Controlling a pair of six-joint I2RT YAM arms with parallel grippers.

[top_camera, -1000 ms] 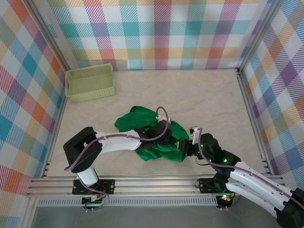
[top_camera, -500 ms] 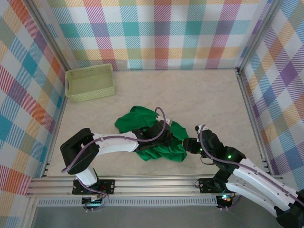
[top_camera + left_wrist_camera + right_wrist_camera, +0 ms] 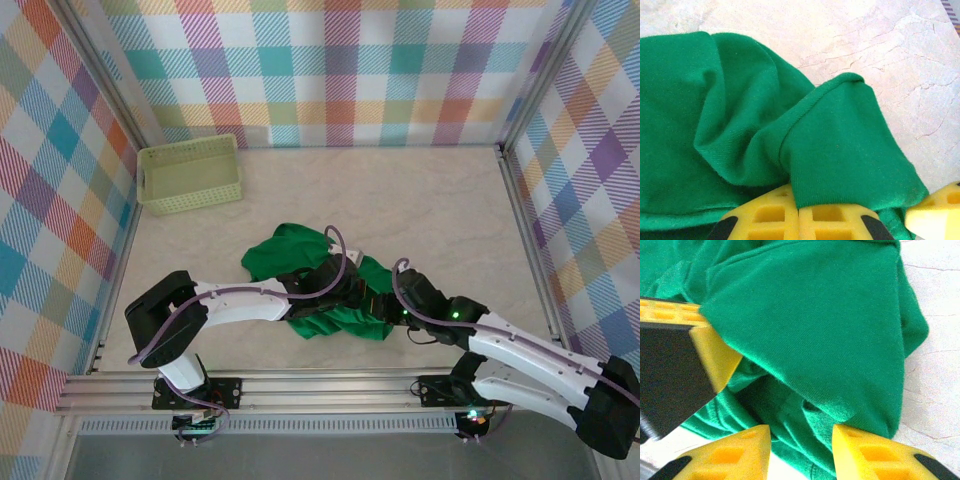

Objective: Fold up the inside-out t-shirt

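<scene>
Rightward of the shirt, my right arm [image 3: 520, 352] has slid in lower and closer over the last second, and the right jaws now sit at the heap's near-right edge. From above, the t-shirt [image 3: 275, 255] lies crumpled mid-bench [image 3: 420, 200], its long axis running far-left to near-right, with the left arm [image 3: 240, 298] reaching over it.

Left wrist: the left jaws are closed, pinching a hemmed fold that stands up off the bench.

Right wrist: the right jaws stand apart, yellow fingers [image 3: 735, 455] either side of low folds, gripping nothing.
</scene>
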